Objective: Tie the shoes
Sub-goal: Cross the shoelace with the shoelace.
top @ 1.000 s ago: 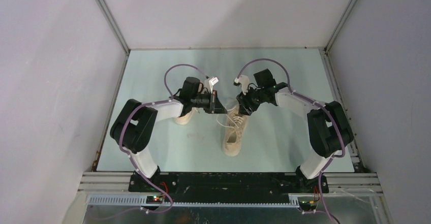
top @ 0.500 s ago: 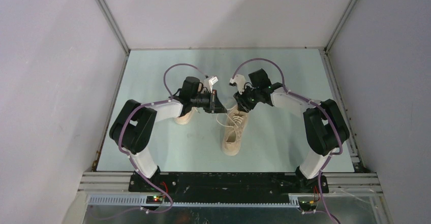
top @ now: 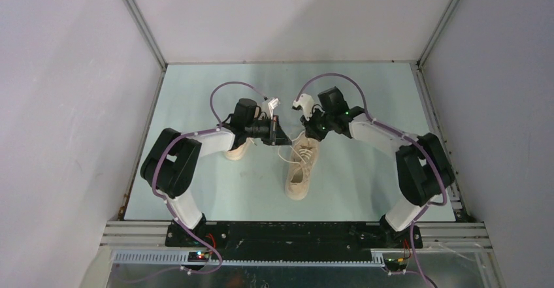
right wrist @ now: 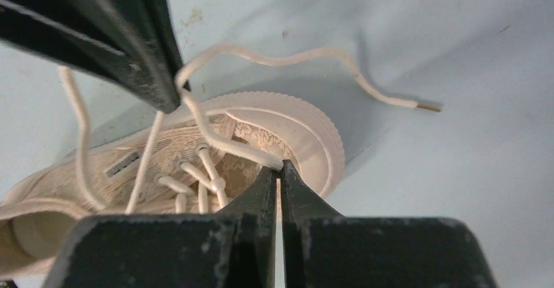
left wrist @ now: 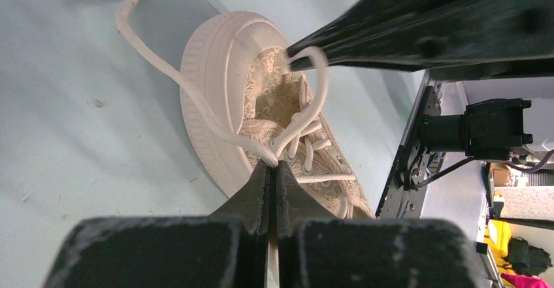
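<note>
Presently worked shoe: the centre shoe (top: 299, 174) is laid flat on the table (top: 366, 190) between the two arms, with its toe turned to the far side and its open heel end to the near edge.
Other shoe: a second shoe (top: 236, 151) is seen just to the left, partly hidden under the left arm (top: 212, 141); whether it is tied cannot be told.
Lace: the lace (right wrist: 225, 144) is not knotted; one strand is lifted above the shoe opening, and a loose end (right wrist: 411, 102) is spread on the table beyond the toe.
Left gripper: the left gripper (left wrist: 271, 169) is clenched on the lace beside the eyelets, and no gap is seen between the jaws.
Right gripper: the right gripper (right wrist: 279, 170) is likewise clamped on a lace strand at the toe end, near the left one; a short piece of lace seems to run from one to the other.
Handling of lace: it is judged soft, thin and limp; no shape is kept by it alone, and it may slide out of smooth pads when pulled hard.
Handling of shoe: it is judged light, with a soft fabric upper and a stiffer sole, so it is likely to be dragged or tipped if the lace is pulled sideways.
Where to hold: the lace is best taken at the middle of a free strand, not at its hard tip; the shoe, if steadying is needed, at the sole rim.
</note>
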`<state>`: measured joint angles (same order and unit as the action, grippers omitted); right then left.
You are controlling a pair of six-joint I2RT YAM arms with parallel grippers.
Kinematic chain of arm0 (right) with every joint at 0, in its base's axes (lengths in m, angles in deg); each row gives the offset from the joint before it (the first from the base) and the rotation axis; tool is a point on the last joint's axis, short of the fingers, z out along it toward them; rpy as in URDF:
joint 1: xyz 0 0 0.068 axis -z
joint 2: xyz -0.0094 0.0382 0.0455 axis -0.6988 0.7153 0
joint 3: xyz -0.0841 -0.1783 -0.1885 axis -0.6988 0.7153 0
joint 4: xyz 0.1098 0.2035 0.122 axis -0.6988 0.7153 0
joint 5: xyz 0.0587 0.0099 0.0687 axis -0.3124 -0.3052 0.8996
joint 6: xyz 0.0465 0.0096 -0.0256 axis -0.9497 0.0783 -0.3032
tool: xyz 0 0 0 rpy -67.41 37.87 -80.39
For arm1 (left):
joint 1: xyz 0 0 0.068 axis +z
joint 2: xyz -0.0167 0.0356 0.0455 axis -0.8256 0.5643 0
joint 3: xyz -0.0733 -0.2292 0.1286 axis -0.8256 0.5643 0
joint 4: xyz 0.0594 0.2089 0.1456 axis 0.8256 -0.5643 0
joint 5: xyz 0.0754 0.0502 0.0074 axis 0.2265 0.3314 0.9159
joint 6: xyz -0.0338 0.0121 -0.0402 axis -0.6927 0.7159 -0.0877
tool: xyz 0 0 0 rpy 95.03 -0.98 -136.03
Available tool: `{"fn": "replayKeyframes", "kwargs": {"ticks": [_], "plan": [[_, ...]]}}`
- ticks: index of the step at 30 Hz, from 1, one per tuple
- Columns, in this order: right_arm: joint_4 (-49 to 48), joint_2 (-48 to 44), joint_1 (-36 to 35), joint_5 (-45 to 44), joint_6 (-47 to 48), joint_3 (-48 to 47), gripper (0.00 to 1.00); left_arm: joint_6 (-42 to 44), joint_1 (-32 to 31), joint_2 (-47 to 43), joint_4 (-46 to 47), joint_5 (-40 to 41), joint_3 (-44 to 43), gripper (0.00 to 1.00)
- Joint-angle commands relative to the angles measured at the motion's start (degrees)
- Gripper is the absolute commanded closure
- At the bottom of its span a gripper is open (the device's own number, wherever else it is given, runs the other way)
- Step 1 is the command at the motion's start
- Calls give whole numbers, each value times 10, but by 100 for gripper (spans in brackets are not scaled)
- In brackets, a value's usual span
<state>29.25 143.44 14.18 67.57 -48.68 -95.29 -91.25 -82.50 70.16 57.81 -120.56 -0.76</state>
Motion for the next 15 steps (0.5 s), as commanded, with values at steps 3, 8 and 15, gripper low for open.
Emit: {"fn": "replayKeyframes", "kwargs": {"ticks": [3,8,15], "plan": [[40,-118,21,79,19,-35,100,19,5,-25,8,16,-5,100],[72,-140,25,235,-6,-38,100,0,2,0,18,-18,-27,100],[97,-122,-47,183,59,-45,100,-14,-6,33,25,-58,-62,100]]}}
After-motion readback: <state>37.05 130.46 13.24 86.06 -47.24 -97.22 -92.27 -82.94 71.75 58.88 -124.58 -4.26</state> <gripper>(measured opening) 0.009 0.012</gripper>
